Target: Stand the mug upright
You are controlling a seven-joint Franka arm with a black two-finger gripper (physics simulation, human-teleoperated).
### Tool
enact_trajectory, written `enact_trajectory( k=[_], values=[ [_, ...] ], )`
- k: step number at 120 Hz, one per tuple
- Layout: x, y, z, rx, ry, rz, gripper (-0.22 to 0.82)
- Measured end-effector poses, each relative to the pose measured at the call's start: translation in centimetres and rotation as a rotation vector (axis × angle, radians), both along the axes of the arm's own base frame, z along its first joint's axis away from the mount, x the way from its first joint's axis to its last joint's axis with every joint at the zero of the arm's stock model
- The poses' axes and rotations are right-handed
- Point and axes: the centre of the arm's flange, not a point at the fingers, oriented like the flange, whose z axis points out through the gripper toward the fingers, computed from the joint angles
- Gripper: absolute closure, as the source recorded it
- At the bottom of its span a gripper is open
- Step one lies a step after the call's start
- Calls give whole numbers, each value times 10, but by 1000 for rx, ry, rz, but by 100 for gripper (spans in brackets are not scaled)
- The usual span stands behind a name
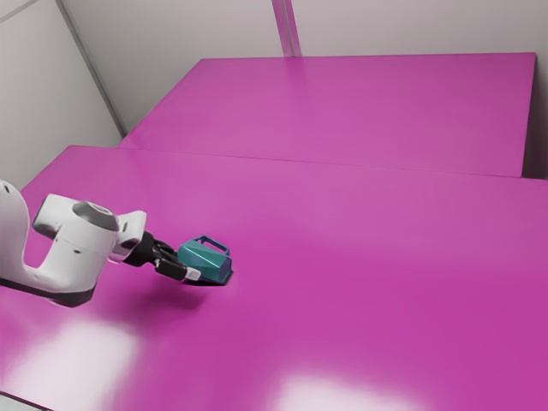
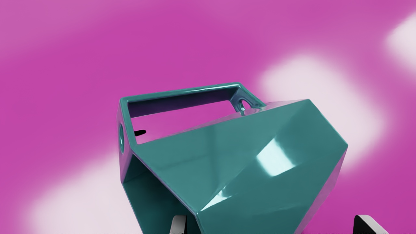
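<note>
The mug (image 1: pixel 205 262) lies tipped over on its side, its handle (image 2: pixel 182 92) at about one o'clock from its body in the exterior view, so the job of standing it up is not done as things lie; what remains, as I judge it, is to get a firm hold, turn the mug until its base faces down, set it on the table (image 1: pixel 368 282) and let go. The gripper (image 2: pixel 274 224) is right at the mug, reaching in from nine o'clock in the exterior view, its fingers spread wide and pinching nothing: one finger (image 2: pixel 179 225) stands at the open mouth, the other beyond the body, with a gap to it. Whether the first touches the rim I cannot tell. Through the handle's loop I see a small dark patch (image 2: pixel 140 132) that I cannot name. Another magenta surface (image 1: pixel 342 111) stretches away toward twelve o'clock, with a pale wall (image 1: pixel 411 26) behind it, both well apart from the work. The likelier hindrances are the mug's own: slanted facets that could slip, and a rim that a closing finger could shove aside
</note>
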Motion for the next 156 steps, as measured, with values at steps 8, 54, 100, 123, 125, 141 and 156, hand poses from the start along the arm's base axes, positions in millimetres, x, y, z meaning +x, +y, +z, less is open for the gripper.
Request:
enact_trajectory(
  k=[8,54,100,123,125,141,156],
  values=[
    [2,-2,0,11,-13,-12,13],
    [17,-28,17,55,-97,-111,32],
    [28,-26,39,118,-173,-138,66],
    [29,-26,43,133,-185,-138,74],
    [29,-25,43,134,-186,-137,75],
    [29,-24,50,146,-202,-127,76],
    [33,-27,62,162,-229,-137,77]
  ],
)
